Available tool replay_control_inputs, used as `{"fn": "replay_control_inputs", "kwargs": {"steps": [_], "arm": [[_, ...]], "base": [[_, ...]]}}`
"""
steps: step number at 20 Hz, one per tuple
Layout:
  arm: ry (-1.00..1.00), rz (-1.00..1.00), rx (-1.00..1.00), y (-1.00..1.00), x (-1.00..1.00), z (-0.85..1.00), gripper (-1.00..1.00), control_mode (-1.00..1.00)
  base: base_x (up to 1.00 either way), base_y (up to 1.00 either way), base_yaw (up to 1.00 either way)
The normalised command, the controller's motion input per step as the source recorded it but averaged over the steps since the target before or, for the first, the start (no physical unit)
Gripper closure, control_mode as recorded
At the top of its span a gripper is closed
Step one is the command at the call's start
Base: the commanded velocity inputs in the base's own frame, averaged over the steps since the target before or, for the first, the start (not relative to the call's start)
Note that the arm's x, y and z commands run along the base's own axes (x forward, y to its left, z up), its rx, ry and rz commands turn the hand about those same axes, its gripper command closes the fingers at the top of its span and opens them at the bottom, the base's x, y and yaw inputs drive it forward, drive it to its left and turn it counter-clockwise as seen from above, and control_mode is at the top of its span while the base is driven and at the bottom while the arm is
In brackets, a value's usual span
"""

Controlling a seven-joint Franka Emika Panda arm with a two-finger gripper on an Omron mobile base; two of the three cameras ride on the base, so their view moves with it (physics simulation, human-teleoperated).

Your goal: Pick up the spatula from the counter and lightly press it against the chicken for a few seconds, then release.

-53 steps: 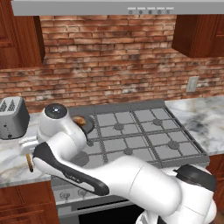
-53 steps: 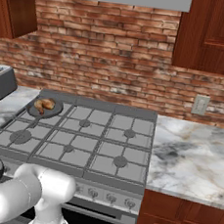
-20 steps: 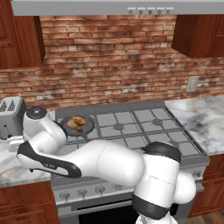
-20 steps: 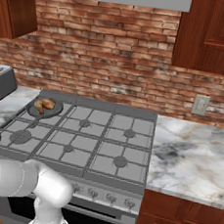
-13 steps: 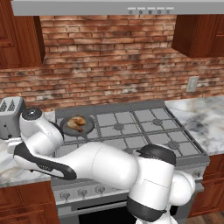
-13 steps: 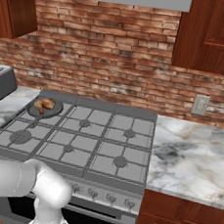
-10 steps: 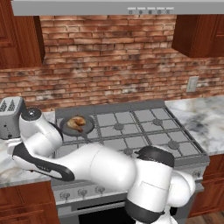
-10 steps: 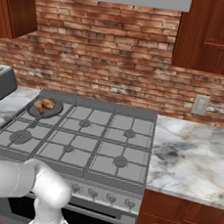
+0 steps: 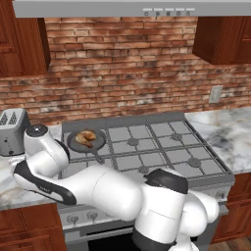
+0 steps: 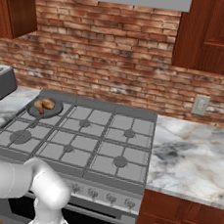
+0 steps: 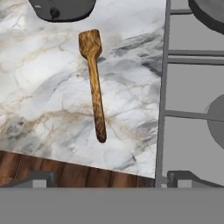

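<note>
Jaws of the gripper [image 11: 113,179] are spread fully wide and nothing is held. They are poised over the wooden spatula [image 11: 93,83], which is laid flat on the grey-veined marble counter [image 11: 39,100], just beside the gas stove [image 9: 147,147]. Chicken [image 9: 86,137] is seen in a dark pan [image 9: 100,141] on the rear left burner. A brick wall [image 9: 122,73], wood cabinets [image 9: 220,39] and a range hood [image 9: 147,7] are seen behind. The counter left of the stove is largely covered by the arm [image 9: 98,188]. A dark object [image 11: 61,8] past the blade end is cut off and cannot be identified.
</note>
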Motion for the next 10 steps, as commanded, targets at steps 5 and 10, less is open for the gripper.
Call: {"fn": "replay_control_inputs", "kwargs": {"steps": [5,10], "arm": [[0.01,0.00,0.00,0.00,0.12,-0.29,-1.00,-1.00],[0.02,0.01,0.00,0.00,0.18,-0.22,-1.00,-1.00]], "base": [[0.00,0.00,0.00],[0.00,0.00,0.00]]}}
